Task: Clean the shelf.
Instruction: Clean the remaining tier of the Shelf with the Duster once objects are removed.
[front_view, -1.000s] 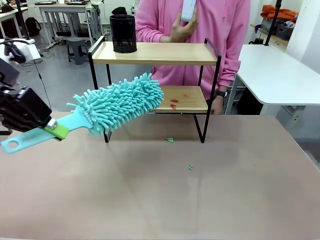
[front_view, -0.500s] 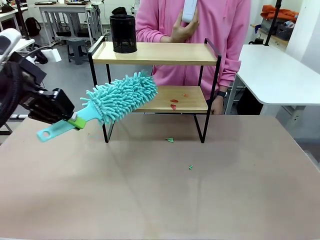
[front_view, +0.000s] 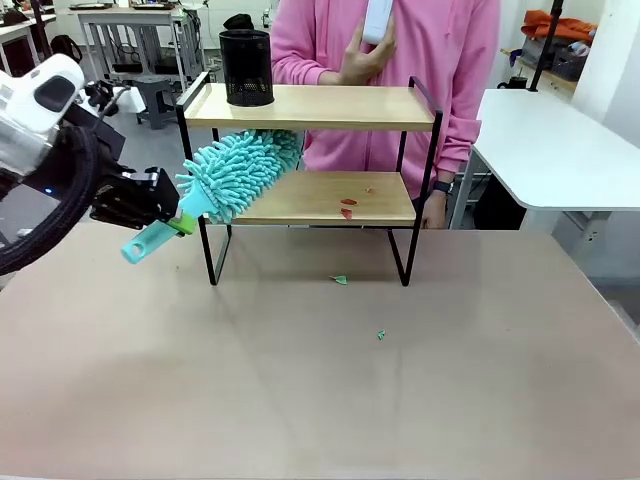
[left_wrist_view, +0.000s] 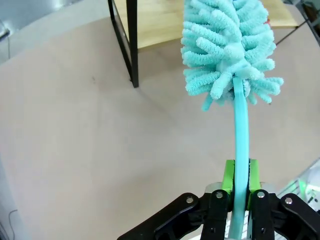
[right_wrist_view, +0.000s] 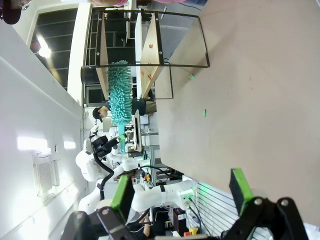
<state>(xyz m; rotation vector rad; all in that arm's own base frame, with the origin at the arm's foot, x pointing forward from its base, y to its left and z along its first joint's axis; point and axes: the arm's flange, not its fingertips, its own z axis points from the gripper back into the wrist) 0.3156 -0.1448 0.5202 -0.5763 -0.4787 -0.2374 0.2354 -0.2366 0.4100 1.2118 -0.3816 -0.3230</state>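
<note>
1. Shelf (front_view: 310, 105) sits at 12 o'clock on the table (front_view: 300, 400). Light rack on thin legs, so it will likely slide if you shove.
2. Left gripper (left_wrist_view: 241, 176) is clenched on the duster (front_view: 240, 165) by its stiff plastic handle, a good hold. The soft head is at the shelf's 9 o'clock end.
3. Right gripper (right_wrist_view: 181, 189) is released, holding nothing.

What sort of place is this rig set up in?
Probably a robotics lab or workshop: rows of work desks and a stool behind, a white desk beside the table, and the robot's left gripper holding a duster.
</note>
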